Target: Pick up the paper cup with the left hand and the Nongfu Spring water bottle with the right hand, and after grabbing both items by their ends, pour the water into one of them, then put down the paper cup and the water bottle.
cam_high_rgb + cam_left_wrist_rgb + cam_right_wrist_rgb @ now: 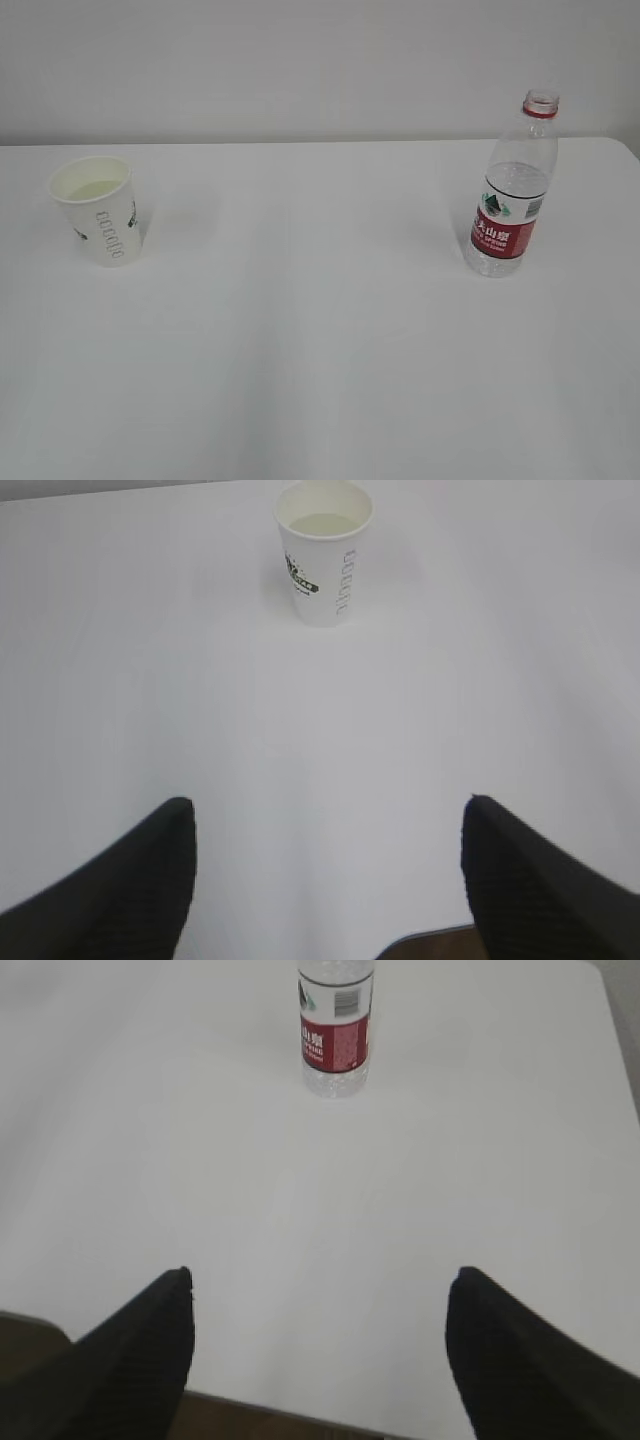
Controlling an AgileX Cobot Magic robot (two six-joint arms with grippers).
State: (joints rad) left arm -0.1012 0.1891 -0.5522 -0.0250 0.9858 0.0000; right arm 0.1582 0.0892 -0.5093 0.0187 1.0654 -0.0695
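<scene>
Exterior view: paper cup (97, 208) stands far left, Nongfu Spring water bottle (515, 190) far right. Left hand (325, 875) and right hand (318, 1350), fingers spread and empty, should advance squarely, gripping low.

At the top centre of the frame the Nongfu Spring water bottle (335, 1035) stands upright on the white counter (320, 1190), its upper part cut off by the frame edge, while the right hand (318, 1285) shows two black fingers (150, 1345) spread wide at the lower corners, well apart from it.
</scene>
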